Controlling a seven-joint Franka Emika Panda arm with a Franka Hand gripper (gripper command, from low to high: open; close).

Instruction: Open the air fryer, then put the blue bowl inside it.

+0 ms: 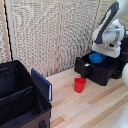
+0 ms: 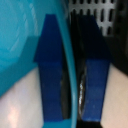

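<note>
Wooden table (image 1: 90, 107): red cup (image 1: 80, 84), fryer (image 1: 102, 70), case (image 1: 20, 100).

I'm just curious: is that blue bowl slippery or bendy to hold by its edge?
The blue bowl probably holds stiff: its thin rim keeps a clean curve between the gripper fingers. It looks smooth and glossy, so perhaps slippery. Small and shallow in the air fryer, it seems light.
</note>
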